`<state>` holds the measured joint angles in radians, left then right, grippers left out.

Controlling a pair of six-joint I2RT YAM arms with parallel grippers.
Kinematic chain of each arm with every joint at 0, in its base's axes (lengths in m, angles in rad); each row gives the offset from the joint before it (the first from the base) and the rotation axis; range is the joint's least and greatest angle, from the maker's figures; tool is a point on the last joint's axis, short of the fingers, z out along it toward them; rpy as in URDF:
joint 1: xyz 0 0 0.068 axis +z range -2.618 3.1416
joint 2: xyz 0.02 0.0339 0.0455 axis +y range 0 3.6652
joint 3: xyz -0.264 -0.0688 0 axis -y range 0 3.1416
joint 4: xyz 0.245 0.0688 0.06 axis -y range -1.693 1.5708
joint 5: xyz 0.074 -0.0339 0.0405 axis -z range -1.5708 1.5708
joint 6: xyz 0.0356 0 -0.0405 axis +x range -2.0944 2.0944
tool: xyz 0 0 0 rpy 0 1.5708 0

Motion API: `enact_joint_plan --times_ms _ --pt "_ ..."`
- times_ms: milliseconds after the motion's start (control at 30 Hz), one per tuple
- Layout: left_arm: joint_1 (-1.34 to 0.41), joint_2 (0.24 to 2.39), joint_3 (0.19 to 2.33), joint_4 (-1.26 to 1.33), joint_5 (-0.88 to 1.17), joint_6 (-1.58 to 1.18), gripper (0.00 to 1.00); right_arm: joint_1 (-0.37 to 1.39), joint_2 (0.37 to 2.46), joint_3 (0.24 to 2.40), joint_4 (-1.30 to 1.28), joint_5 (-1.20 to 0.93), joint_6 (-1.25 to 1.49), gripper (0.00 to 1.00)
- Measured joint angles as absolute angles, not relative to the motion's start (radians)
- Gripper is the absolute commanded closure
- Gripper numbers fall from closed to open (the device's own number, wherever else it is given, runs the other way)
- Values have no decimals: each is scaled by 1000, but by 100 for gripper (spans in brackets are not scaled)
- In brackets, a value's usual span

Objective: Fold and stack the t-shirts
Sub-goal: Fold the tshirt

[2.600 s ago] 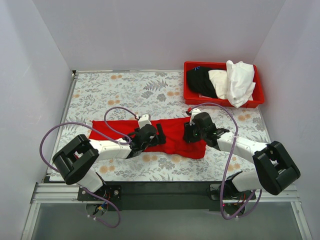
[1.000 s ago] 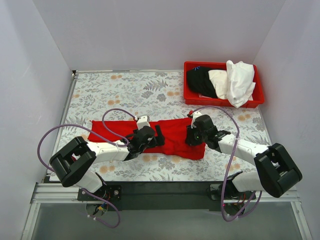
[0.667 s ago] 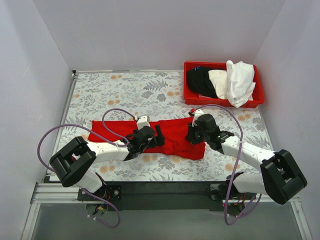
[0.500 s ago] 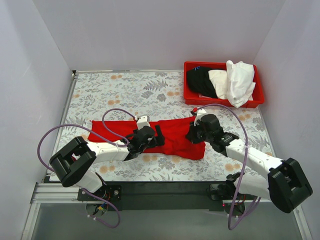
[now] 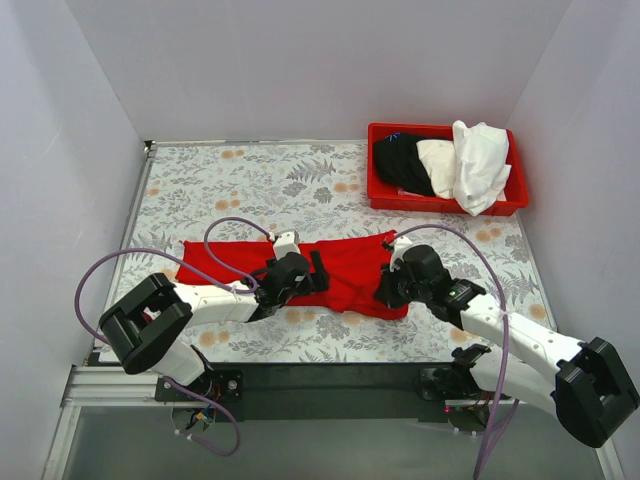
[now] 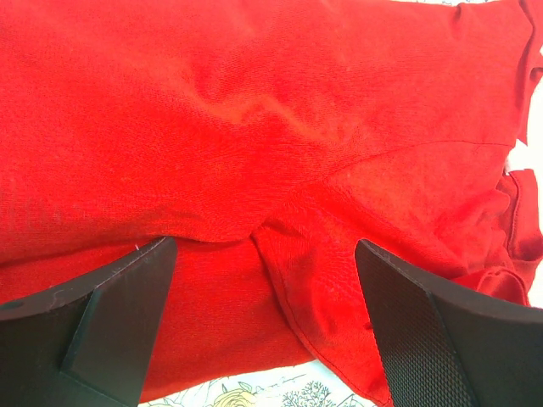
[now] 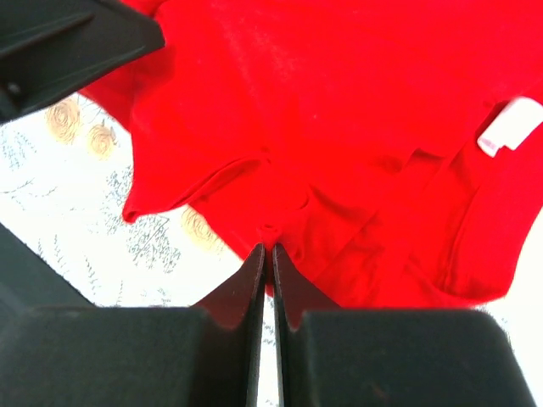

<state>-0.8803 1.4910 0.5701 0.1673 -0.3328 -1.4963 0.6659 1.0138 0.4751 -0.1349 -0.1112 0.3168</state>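
A bright red t-shirt lies spread left to right across the near half of the table. My left gripper hovers low over its middle, open, both pads over red cloth and a folded seam between them. My right gripper is at the shirt's near right edge, shut on a small pinch of the red hem. The white neck label shows at the right in the right wrist view. Black, cream and white t-shirts lie heaped in the bin.
A rigid red plastic bin stands at the back right corner. The floral tabletop stretches behind the shirt. Walls close in the left, back and right sides. Purple cables loop off both arms.
The right arm has stretched out, carrying its gripper toward the shirt's near right edge, where the jaws closed on the cloth. The left arm has stayed put.
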Motion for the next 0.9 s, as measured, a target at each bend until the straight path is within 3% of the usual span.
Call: enact_joint_plan --times_ms 367,900 --pt "-881 1489 561 182 -334 -1495 19 727 973 468 -254 -82 353 99" --pt "-883 1488 558 189 -337 -1485 18 857 873 456 -447 11 456 69"
